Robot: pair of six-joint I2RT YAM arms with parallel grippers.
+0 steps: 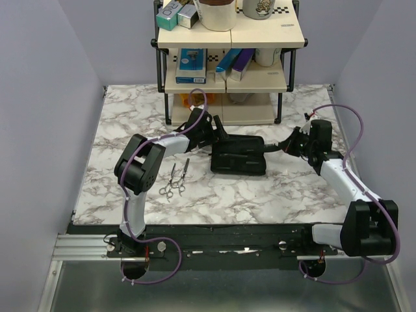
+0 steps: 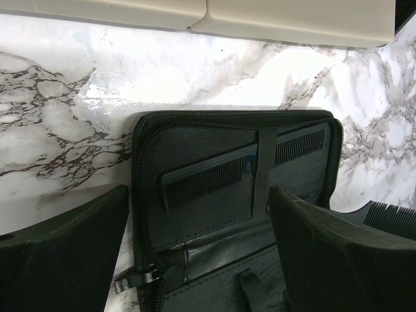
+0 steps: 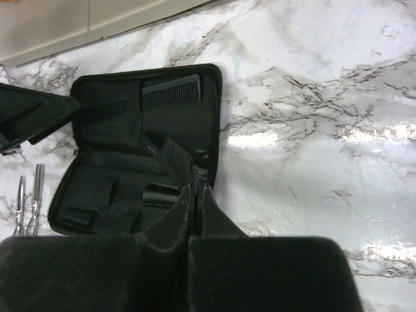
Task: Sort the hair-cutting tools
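Comb lies strapped in pouch between wide-spread left fingers; right fingers closed.

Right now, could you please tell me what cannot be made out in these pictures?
- Right pincer: shut; right wrist view, its own fingers hide part of the comb it holds.
- Outer comb: left wrist view, mostly behind a finger, cut by the edge.
- Scissors: right wrist view, lower part hidden by the pincer body.

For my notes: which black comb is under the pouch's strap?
The long black comb slanting inside the black zip pouch; the other comb shows beyond its edge.
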